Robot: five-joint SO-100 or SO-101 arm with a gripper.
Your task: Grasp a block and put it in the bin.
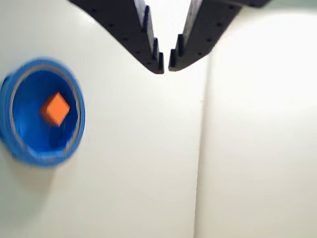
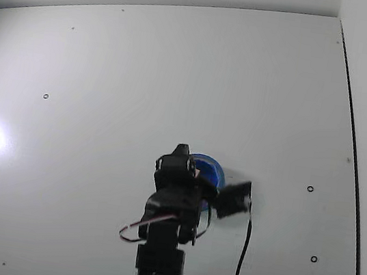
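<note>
Small orange-pink cube block [image 1: 55, 108] lies inside round blue bowl bin [image 1: 10, 130], left of wrist frame. Black two-finger gripper [image 1: 166, 67] top centre, tips nearly touching, empty. Placement judged complete; next: retract clear.

Block in bin, both at rest on white table.

Block [image 1: 55, 108]: small cube, reads orange in the wrist view, plain faces, turned corner-on, lying on the floor of the bin [image 1: 20, 144]. Bin: round, blue, thick rim, low walls, upright (in the fixed view only a blue sliver [image 2: 209, 170] shows behind the arm).
</note>
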